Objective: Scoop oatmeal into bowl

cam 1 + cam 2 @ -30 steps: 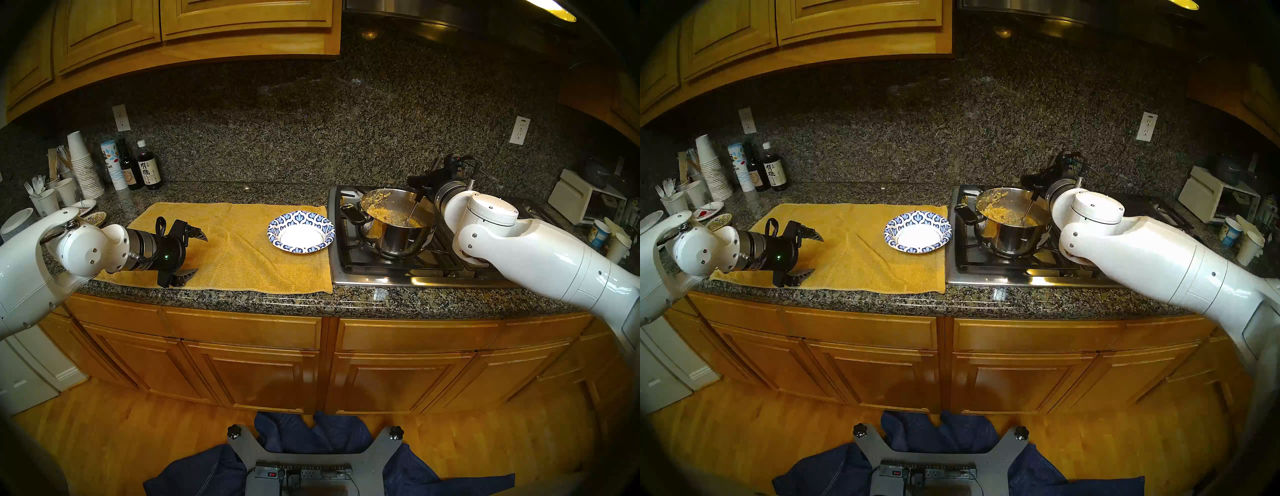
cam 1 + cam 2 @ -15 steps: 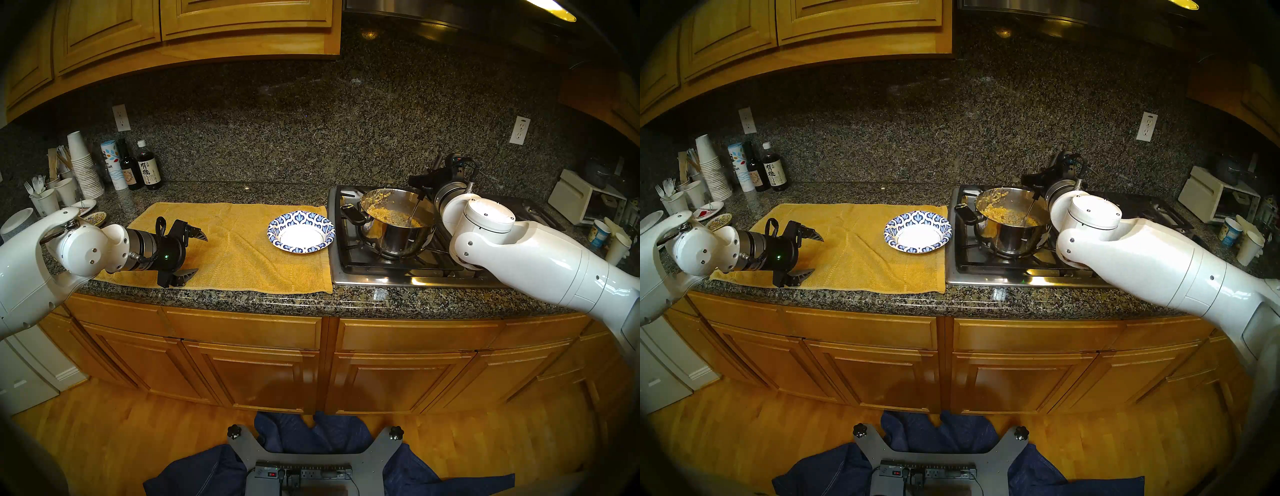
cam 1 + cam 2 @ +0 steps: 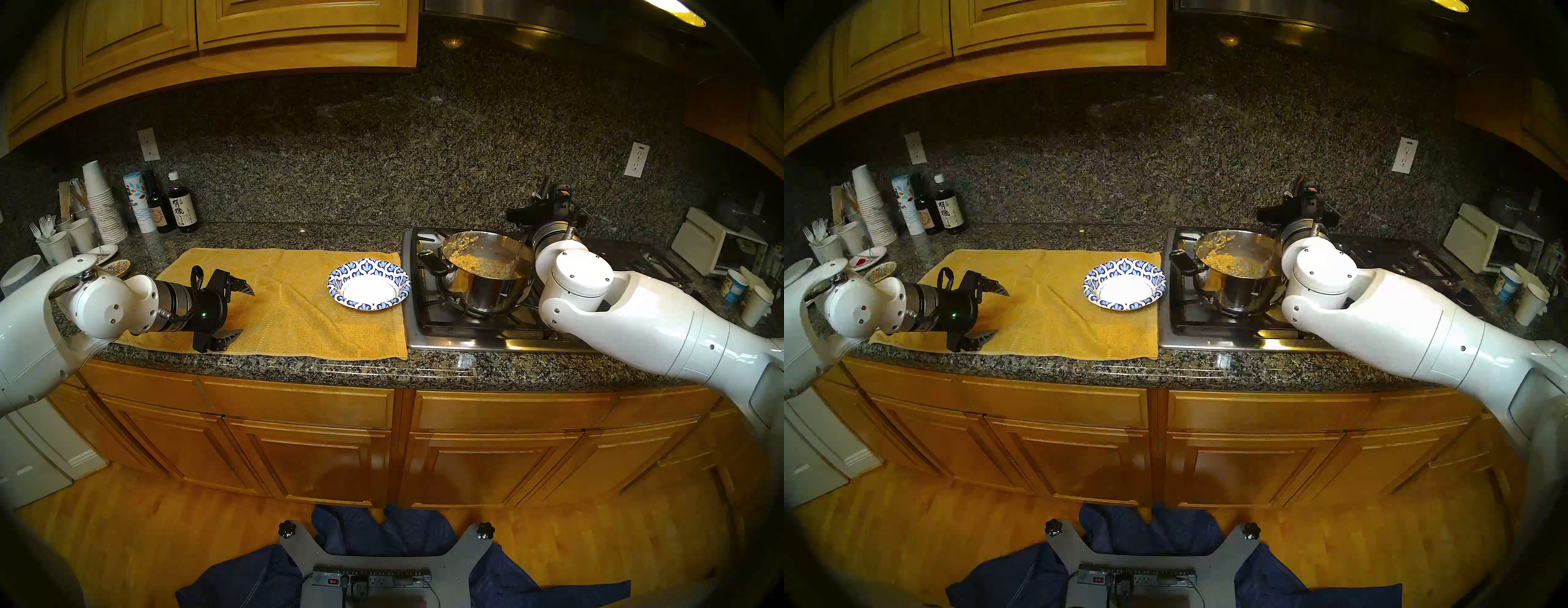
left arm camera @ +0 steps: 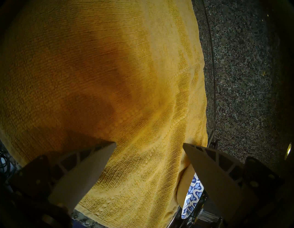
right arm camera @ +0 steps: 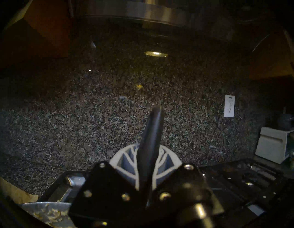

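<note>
The oatmeal [image 3: 477, 263] sits in the steel pot [image 3: 483, 293] on the stove [image 3: 445, 335], and the bowl [image 3: 368, 284] on the yellow towel [image 3: 297, 314] just beside it has nothing in it. Right claw [image 5: 148, 160] is clamped on the black spoon handle [image 5: 152, 130], with the metal shaft running down into the pot. Left claw [image 3: 237, 312] hangs wide open over the towel, holding nothing. That stuff looks sticky and clumpy, so I'd dig deep and carry the spoon level. The paper bowl is probably light and will slide easily.
</note>
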Controlling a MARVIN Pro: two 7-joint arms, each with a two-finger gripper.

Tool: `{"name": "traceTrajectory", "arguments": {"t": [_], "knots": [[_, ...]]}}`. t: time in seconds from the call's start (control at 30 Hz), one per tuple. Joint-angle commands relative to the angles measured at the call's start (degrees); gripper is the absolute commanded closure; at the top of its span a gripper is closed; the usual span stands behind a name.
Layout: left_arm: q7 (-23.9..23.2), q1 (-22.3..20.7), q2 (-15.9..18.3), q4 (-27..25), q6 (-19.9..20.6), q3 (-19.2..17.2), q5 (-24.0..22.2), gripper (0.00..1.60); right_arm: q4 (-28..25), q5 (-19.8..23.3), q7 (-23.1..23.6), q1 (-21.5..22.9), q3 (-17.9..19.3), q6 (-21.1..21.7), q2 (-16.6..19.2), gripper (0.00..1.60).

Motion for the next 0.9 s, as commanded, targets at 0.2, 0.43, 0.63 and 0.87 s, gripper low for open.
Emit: {"name": "traceTrajectory", "arguments": {"t": [0.2, 0.43, 0.63, 0.87], "knots": [[0.2, -0.2, -0.1, 0.1, 0.0, -0.1, 0.1, 0.00, 3.0, -9.0, -5.4, 0.6, -1.0, -2.6, -3.0, 1.60], [0.1, -0.2, -0.1, 0.1, 0.0, -0.1, 0.1, 0.00, 5.9, -8.2, -6.5, -0.8, -2.5, -3.7, -7.9, 1.60], [0.1, -0.2, -0.1, 0.1, 0.0, -0.1, 0.1, 0.00, 8.4, -7.6, -7.0, -1.2, -3.0, -4.7, -11.6, 1.60], [0.1, -0.1, -0.1, 0.1, 0.0, -0.1, 0.1, 0.00, 9.7, -6.0, -6.6, -1.5, -3.2, -5.0, -14.2, 1.60]]}}
